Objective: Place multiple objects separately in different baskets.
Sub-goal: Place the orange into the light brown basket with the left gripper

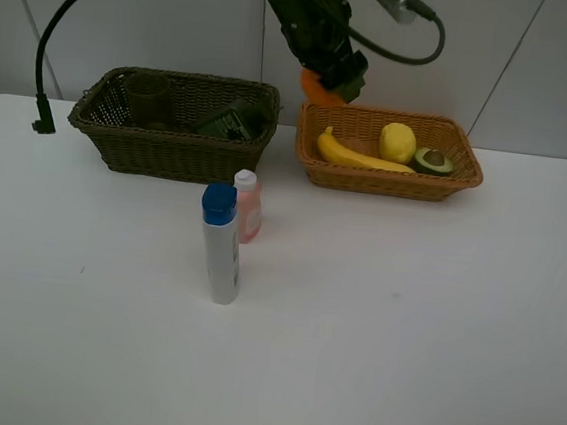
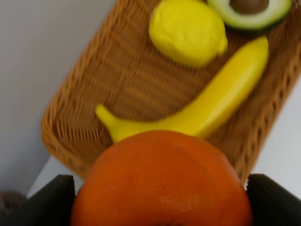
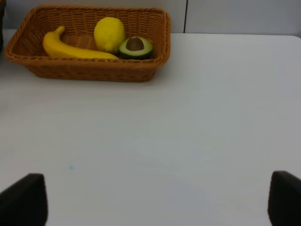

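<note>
We find the left gripper [image 1: 332,77] with jaws spread wide, clamped on one orange [image 2: 162,179] above the orange-tan basket [image 1: 387,180], which holds one banana [image 1: 359,158], one lemon [image 1: 398,141] and one halved avocado [image 1: 433,161]. The right gripper [image 3: 153,200] has jaws apart, gripping nothing.

No lettering, label, brand, number or sign can be read anywhere, neither on the white blue-capped bottle [image 1: 223,257] nor on the small pink bottle [image 1: 250,214] just behind it.

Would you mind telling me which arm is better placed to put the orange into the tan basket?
Left: the left gripper holds the orange over the tan basket; the right gripper is open and empty, farther from it.
</note>
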You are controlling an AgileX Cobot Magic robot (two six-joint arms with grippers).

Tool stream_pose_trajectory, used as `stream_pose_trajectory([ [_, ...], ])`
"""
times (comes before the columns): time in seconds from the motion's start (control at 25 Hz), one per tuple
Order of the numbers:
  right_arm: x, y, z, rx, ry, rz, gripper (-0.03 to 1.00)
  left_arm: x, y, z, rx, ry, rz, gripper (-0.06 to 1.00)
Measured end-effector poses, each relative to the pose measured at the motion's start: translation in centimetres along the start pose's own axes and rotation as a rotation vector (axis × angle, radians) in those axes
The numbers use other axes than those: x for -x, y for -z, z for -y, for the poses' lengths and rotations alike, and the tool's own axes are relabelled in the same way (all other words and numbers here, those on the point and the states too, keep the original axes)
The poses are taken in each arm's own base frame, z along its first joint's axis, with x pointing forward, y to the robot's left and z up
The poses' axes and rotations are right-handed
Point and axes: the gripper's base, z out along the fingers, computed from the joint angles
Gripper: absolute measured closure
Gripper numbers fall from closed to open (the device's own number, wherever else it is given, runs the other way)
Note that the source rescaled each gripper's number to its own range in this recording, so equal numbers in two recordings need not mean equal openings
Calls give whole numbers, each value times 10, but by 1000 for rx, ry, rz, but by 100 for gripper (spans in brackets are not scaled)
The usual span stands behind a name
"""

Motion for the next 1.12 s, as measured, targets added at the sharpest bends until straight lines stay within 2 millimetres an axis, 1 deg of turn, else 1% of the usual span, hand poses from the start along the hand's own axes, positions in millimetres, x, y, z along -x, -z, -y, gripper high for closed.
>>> stream_pose_trajectory([
  [0.16,0,0,0,0,0,0,-2,1,-23,2,43,-11,89,1],
  [0.44,0,0,0,0,0,0,-2,-8,-66,5,106,-14,210,1],
  [0.6,0,0,0,0,0,0,-2,-16,-85,5,130,2,260,1],
  [0.8,0,0,0,0,0,0,-2,-30,-109,7,145,7,273,1],
  [0.92,0,0,0,0,0,0,-2,-34,-116,8,151,8,278,1],
  [1.12,0,0,0,0,0,0,-2,-34,-117,7,158,8,291,1],
])
